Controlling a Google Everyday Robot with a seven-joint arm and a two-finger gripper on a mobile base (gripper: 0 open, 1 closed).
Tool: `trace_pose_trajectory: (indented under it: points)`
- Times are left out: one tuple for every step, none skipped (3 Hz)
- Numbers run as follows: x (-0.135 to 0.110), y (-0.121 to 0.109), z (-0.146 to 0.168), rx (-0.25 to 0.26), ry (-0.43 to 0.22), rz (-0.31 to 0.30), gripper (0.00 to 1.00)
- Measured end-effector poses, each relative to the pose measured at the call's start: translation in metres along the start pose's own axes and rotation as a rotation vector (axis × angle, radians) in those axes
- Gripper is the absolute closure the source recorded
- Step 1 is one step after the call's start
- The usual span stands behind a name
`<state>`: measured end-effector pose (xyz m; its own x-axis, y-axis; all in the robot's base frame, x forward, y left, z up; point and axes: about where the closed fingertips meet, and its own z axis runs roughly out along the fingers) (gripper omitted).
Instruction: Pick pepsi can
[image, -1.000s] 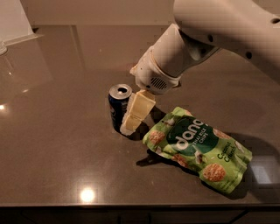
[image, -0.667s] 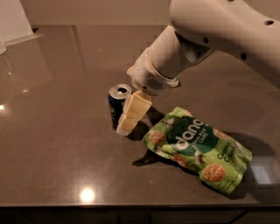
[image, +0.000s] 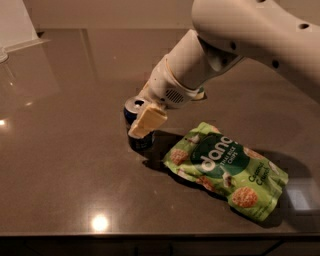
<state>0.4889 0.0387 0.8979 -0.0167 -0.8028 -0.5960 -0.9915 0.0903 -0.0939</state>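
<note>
The pepsi can (image: 133, 111) is a small dark blue can with a silver top. It stands upright on the dark table (image: 60, 170), left of centre. My gripper (image: 145, 122) reaches down from the upper right on a white arm (image: 235, 45). Its cream end lies right against the can's near right side and covers much of the can's body. The can's top and its left and bottom edges still show.
A green snack bag (image: 227, 170) lies flat just right of the can, close to the gripper. A white object (image: 15, 25) stands at the far left corner. The table's front edge (image: 150, 234) runs along the bottom.
The gripper has moved left and down, from beside the can's right side to over its front. The can and the bag have not moved.
</note>
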Motion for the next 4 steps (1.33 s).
trace_pose_trajectory:
  points:
    - [-0.004, -0.001, -0.005, -0.003, -0.007, -0.004, 0.64]
    - [-0.024, -0.001, -0.020, -0.029, -0.016, -0.009, 0.88]
    - [-0.050, 0.000, -0.045, -0.052, -0.022, -0.033, 1.00]
    - [-0.086, 0.004, -0.090, -0.088, -0.054, -0.081, 1.00]
